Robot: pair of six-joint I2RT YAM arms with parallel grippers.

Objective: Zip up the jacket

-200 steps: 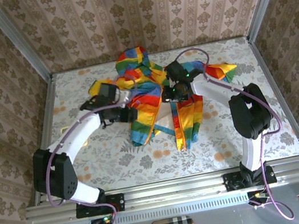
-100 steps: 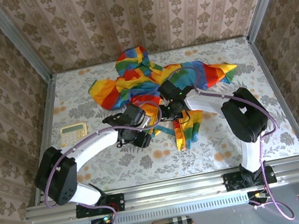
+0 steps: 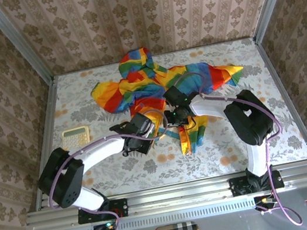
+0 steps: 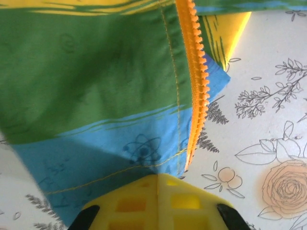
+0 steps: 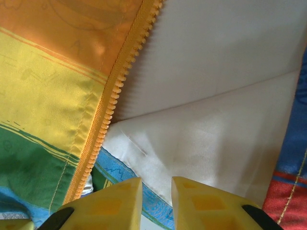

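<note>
The rainbow-striped jacket (image 3: 136, 85) lies open on the table, hood at the far end. Its orange zipper (image 4: 195, 76) runs down the edge of one front panel. My left gripper (image 3: 151, 129) is at the jacket's bottom edge. In the left wrist view the left gripper (image 4: 157, 176) is shut on the blue hem just beside the zipper's lower end. My right gripper (image 3: 173, 118) hovers close by over the white lining between the panels. In the right wrist view the right gripper (image 5: 157, 184) stands open by a narrow gap over white lining (image 5: 211, 124) and a blue hem, beside the zipper (image 5: 112, 105).
A pale yellow calculator (image 3: 76, 136) lies on the floral tablecloth (image 3: 121, 168) left of the jacket. Wallpapered walls and metal posts close in the table on three sides. The right arm's elbow (image 3: 252, 115) rises at the right of the jacket.
My left gripper came down the front to the jacket's bottom hem and shut on it. My right gripper moved nearer along the front and its jaws narrowed.
</note>
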